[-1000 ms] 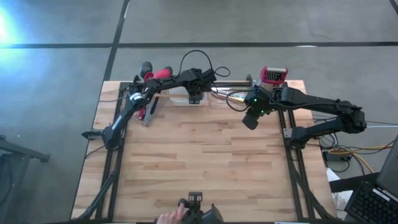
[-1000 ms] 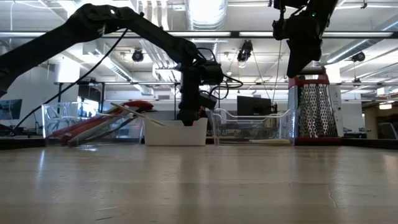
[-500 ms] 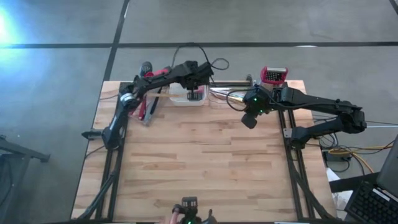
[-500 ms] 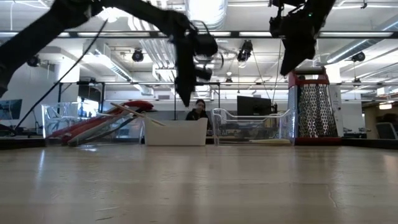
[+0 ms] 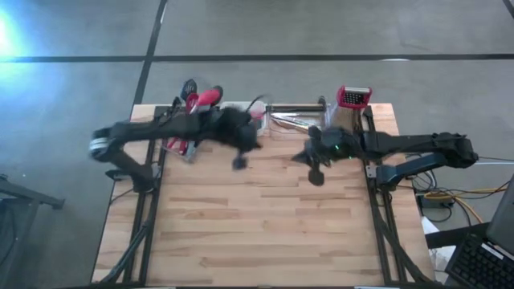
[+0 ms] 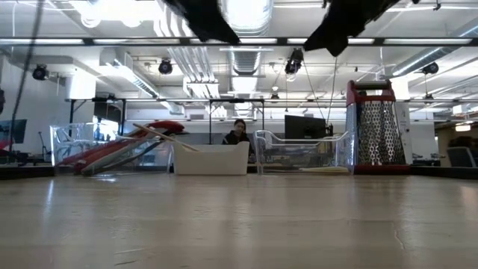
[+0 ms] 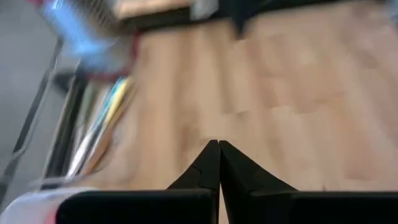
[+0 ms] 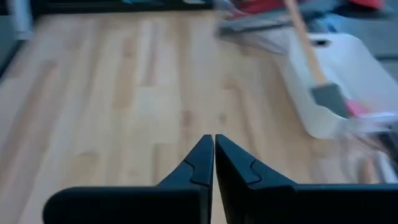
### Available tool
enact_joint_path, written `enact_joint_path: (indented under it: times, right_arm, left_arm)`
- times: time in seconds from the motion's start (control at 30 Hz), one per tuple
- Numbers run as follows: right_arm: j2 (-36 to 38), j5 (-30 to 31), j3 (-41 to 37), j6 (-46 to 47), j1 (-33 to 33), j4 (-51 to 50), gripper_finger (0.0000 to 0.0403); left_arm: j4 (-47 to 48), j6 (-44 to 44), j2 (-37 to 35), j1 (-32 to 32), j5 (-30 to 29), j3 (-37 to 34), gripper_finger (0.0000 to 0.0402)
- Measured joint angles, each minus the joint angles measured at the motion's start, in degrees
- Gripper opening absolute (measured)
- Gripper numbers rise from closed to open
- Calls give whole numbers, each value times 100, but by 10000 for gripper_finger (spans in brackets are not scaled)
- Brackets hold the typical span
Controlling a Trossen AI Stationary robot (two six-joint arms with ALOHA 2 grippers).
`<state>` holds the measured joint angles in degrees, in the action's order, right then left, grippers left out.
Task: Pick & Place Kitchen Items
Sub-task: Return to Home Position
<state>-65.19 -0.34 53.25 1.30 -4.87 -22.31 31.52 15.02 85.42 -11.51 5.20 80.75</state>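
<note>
The red spatulas (image 6: 160,125) lie slanted in the left clear bin (image 6: 60,138), and a wooden-handled spatula (image 8: 303,43) rests in the white bin (image 8: 367,68). All are beyond the fingertips and well apart from them. The left gripper (image 7: 219,144) and right gripper (image 8: 214,138) have their fingers pressed together, hold nothing, and are raised above the bare table (image 5: 265,233). Risks: the grippers are near each other, so converging paths could make them collide. A low sweep could clip a bin rim or the grater (image 6: 377,127).
</note>
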Motion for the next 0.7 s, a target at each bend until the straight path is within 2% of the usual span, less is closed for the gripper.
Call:
enact_joint_path:
  times: [0.23,0.37,0.53,0.7]
  right_arm:
    - [1327,19,-1225,131,893,1231,8]
    - [2223,24,-1936,-178,1053,1755,8]
    - [3075,29,-2552,-421,1051,1790,8]
    - [3682,37,-2940,-510,1049,1841,8]
  left_arm:
    - [-2227,-183,-2822,1214,18,-3208,4]
    - [-3555,-338,-4272,1449,-3,-4685,3]
    - [-4204,-391,-5601,1445,-23,-5986,7]
    - [-4278,-358,-6449,1438,-218,-6688,4]
